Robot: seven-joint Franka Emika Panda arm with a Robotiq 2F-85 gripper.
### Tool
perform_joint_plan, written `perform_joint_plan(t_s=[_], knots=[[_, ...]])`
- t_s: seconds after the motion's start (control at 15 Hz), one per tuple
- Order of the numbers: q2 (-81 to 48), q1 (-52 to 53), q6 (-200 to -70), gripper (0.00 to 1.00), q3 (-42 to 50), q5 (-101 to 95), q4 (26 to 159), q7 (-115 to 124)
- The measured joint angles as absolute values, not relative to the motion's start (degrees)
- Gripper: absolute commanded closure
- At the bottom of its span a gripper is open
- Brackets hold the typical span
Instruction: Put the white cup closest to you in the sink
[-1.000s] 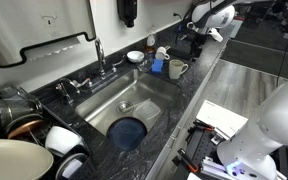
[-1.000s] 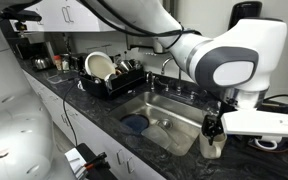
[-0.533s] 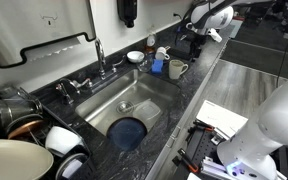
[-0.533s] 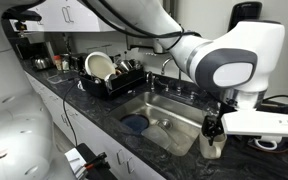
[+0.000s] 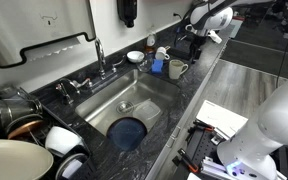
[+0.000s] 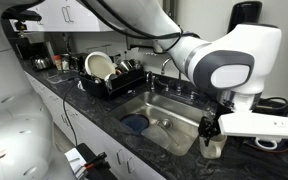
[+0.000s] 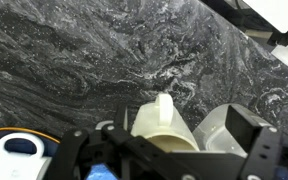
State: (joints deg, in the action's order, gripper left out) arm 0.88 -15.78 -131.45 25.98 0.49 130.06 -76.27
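Pincer (image 7: 164,152) hangs just above the white cup (image 7: 162,122), its fingers (image 7: 76,152) spread wide to either side of the cup and clamped on nothing. In the wrist view the cup's handle points away from the fingers. In both exterior views the white cup (image 5: 177,69) stands on the counter (image 5: 191,92) just past the sink's (image 5: 104,105) short end, the end away from the dish rack (image 6: 109,80).

Judging risks from here: a blue sponge (image 5: 159,67) sits touching or just beside the white cup, on its faucet (image 5: 98,52) side, so a finger coming down on that side could strike or tip it. Glazed ceramic is slick; a shallow or off-centre squeeze might let the cup twist or slip out mid-carry. Lifted too low, it could clip the sink's rim. Released from too high, it could chip against the steel or land on the blue dish (image 5: 129,132) lying in the sink's near half.

Counted near the sink: two white cups, one blue sponge, one white bowl (image 5: 135,57) behind them, one faucet, one blue dish in the basin, one dish rack. A pale shape beside the cup in the wrist view I cannot identify.
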Motion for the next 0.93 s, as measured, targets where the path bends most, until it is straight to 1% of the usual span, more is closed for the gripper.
perform_joint_plan(t_s=[0.73,0.8,0.87,0.93], knots=[[-2.3,-16.0,-136.6,0.00,24.6,1.7,132.7,-76.4],[-3.0,-16.0,-137.1,0.25,24.2,2.4,132.7,-76.5],[-3.7,-16.0,-137.6,0.26,24.0,3.6,132.7,-76.9],[-4.3,-16.2,-137.9,0.32,23.6,5.2,132.7,-77.9]])
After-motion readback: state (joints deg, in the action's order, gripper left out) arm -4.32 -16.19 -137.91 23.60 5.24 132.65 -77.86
